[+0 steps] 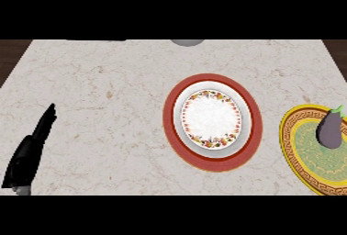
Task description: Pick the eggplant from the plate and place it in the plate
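A purple eggplant (332, 130) with a green stem lies on a yellow and green patterned plate (305, 151) at the right edge of the head view. A red-rimmed plate (211, 121) with a white, flower-bordered centre sits in the middle of the counter, with nothing on it. My left hand (30, 151) shows at the lower left, fingers straight and pointing up, resting far from both plates. The right hand does not show.
The counter (102, 92) is pale marble with dark wood beyond its corners. A grey round object (187, 42) peeks in at the far edge, above the red-rimmed plate.
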`<act>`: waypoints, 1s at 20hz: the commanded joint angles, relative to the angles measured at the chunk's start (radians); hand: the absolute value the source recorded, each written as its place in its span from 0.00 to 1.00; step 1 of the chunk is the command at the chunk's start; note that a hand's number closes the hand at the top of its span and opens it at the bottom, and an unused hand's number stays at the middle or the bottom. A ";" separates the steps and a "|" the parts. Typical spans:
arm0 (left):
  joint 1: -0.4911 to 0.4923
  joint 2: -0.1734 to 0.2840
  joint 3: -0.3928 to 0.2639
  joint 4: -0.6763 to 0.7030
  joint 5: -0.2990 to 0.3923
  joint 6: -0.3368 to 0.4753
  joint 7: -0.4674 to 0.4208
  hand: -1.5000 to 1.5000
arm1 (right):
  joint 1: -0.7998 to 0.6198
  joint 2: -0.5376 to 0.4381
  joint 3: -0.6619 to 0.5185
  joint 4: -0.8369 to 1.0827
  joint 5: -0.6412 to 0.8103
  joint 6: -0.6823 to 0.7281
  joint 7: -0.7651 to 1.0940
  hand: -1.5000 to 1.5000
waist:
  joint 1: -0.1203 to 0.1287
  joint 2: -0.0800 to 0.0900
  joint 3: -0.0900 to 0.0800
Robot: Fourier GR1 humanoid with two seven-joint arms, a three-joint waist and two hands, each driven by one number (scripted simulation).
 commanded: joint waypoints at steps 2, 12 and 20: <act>-0.024 -0.024 -0.008 0.035 -0.006 -0.007 -0.018 0.50 | -0.078 0.009 0.025 0.183 -0.020 0.211 0.054 0.00 | 0.015 0.010 0.001; 0.038 -0.024 -0.010 -0.045 -0.034 -0.007 0.002 0.50 | -0.161 0.024 0.014 0.389 -0.070 0.543 0.080 0.00 | 0.007 0.001 0.002; 0.041 -0.037 0.021 -0.018 -0.038 -0.013 -0.022 0.50 | -0.178 0.077 0.038 0.506 -0.036 0.679 0.012 0.00 | 0.000 0.000 0.001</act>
